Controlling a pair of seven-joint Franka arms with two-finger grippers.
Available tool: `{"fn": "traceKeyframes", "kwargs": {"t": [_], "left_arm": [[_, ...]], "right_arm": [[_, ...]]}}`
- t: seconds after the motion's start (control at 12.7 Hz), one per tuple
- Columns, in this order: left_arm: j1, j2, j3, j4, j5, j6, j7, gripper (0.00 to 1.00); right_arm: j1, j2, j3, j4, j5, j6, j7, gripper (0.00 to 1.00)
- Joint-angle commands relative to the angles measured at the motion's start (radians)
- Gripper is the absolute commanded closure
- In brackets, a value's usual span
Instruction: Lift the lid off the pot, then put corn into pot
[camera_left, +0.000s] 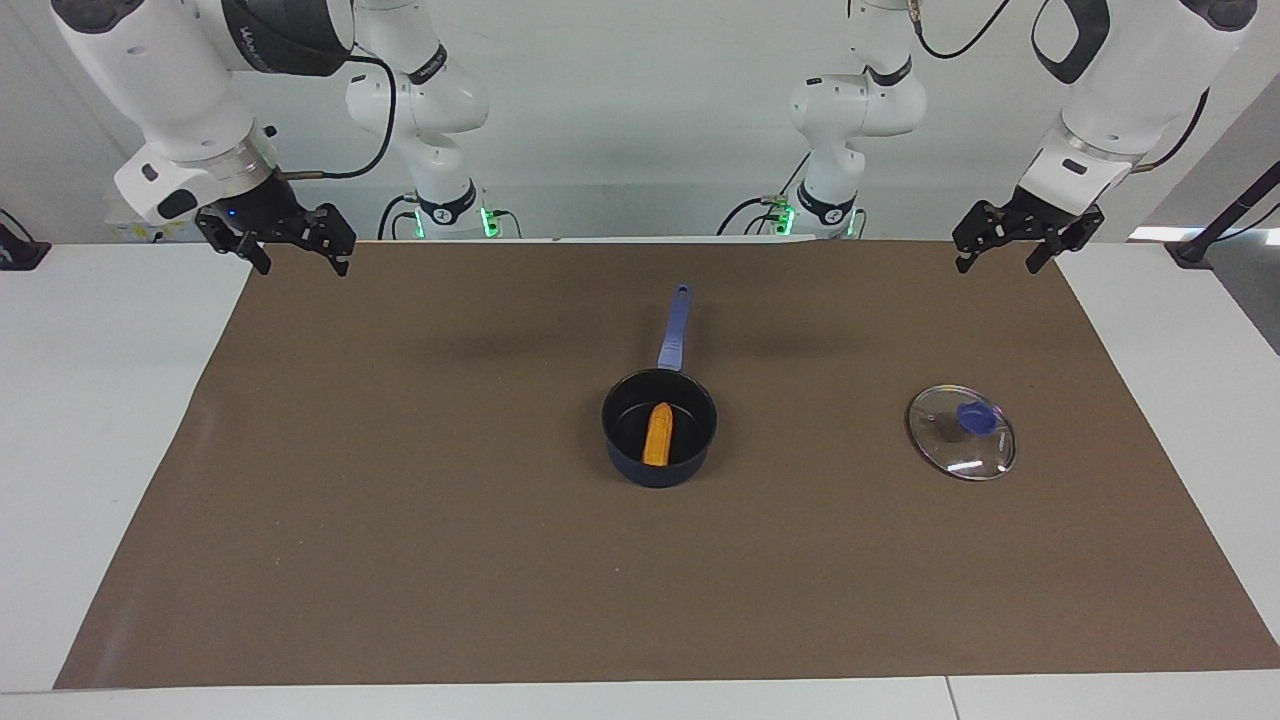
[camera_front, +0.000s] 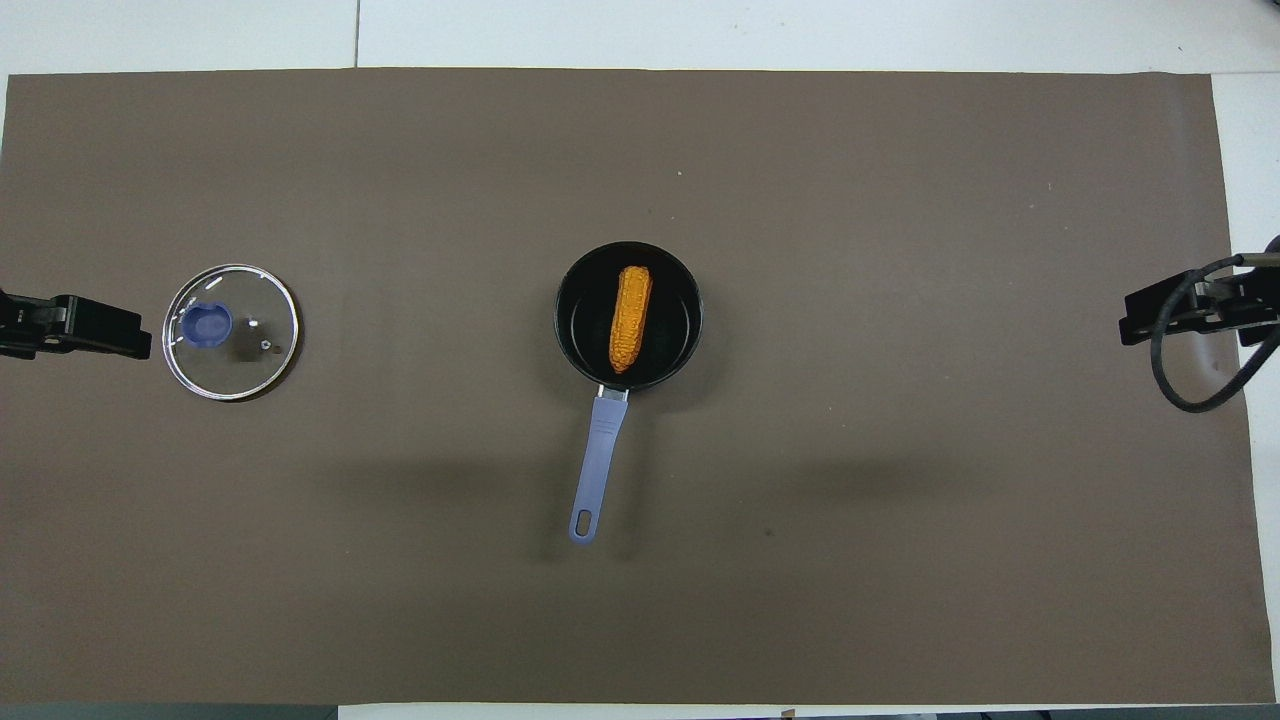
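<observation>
The dark navy pot stands on the middle of the brown mat, its long blue handle pointing toward the robots. The orange-yellow corn lies inside the pot, as the overhead view also shows. The glass lid with its blue knob lies flat on the mat beside the pot, toward the left arm's end. My left gripper is open and empty, raised over the mat's edge at its own end. My right gripper is open and empty, raised over the mat's edge at its end.
The brown mat covers most of the white table. Nothing else lies on it. In the overhead view the pot and the lid are well apart.
</observation>
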Motion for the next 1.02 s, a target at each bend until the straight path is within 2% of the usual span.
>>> {"fn": "traceKeyframes", "kwargs": {"t": [0.0, 0.08, 0.31, 0.94], "left_arm": [[-0.001, 0.007, -0.011, 0.013, 0.019, -0.018, -0.013, 0.0], [-0.002, 0.006, -0.011, 0.013, 0.019, -0.02, -0.013, 0.0], [-0.002, 0.006, -0.011, 0.012, 0.019, -0.02, -0.011, 0.0], [-0.011, 0.003, -0.011, 0.004, 0.018, -0.017, -0.011, 0.0]], "right_arm": [[-0.021, -0.011, 0.008, -0.059, 0.007, 0.042, -0.024, 0.0], [-0.02, -0.005, 0.014, -0.031, 0.005, -0.005, -0.02, 0.0], [-0.037, -0.018, -0.013, -0.078, 0.005, 0.06, -0.021, 0.0], [-0.037, -0.021, -0.013, -0.076, 0.007, 0.074, -0.021, 0.0]]}}
